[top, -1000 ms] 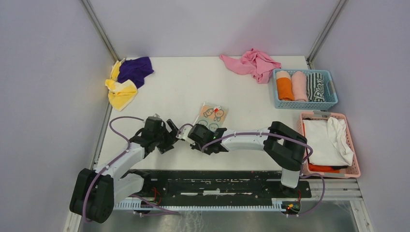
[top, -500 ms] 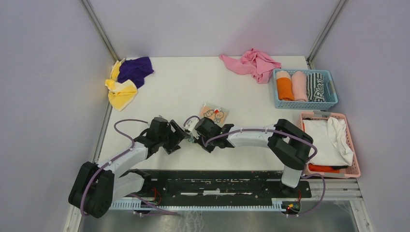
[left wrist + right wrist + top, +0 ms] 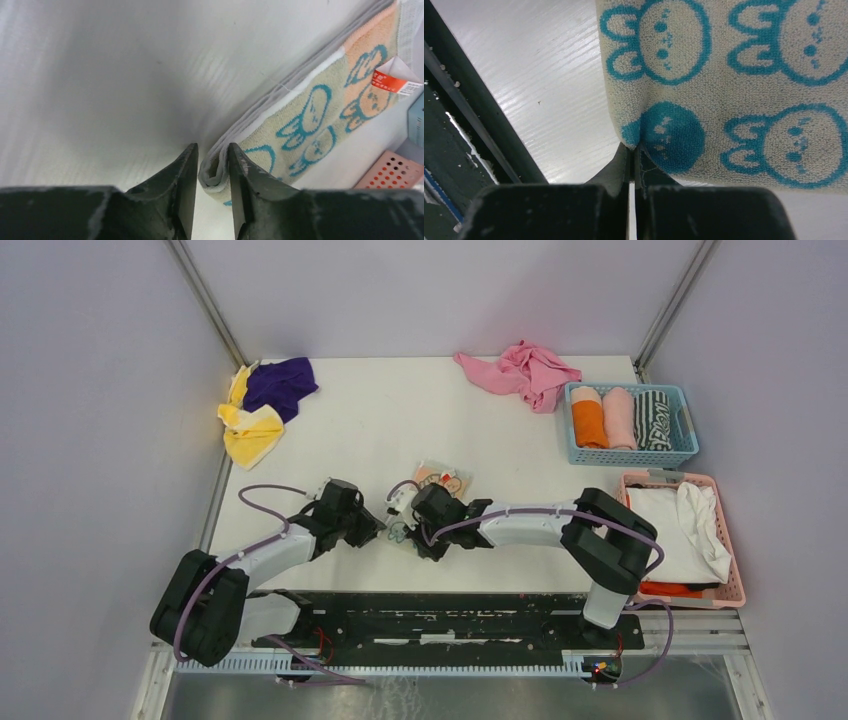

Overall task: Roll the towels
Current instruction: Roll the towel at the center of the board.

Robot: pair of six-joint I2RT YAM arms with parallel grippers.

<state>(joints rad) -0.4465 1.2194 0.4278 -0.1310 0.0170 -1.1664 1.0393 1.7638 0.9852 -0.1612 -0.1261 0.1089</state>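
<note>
A folded towel (image 3: 441,478) printed with blue bunnies on beige and peach lies in the near middle of the table, a red-and-white tag on its far end. My left gripper (image 3: 378,530) is at its near left corner. In the left wrist view the layered corner of the towel (image 3: 320,110) sits pinched between the narrowed fingers of that gripper (image 3: 212,150). My right gripper (image 3: 410,530) is right beside it, and the right wrist view shows this gripper (image 3: 632,150) shut on the near edge of the towel (image 3: 734,75), which puckers at the fingertips.
A crumpled pink towel (image 3: 520,370) lies at the back right, with purple (image 3: 280,385) and yellow (image 3: 250,432) towels at the back left. A blue basket (image 3: 632,455) holds rolled towels. A pink basket (image 3: 668,478) with white cloth stands in front of it.
Both grippers have moved only slightly. The left jaws have gone from wide open to pinching the corner; the right ones closed.
</note>
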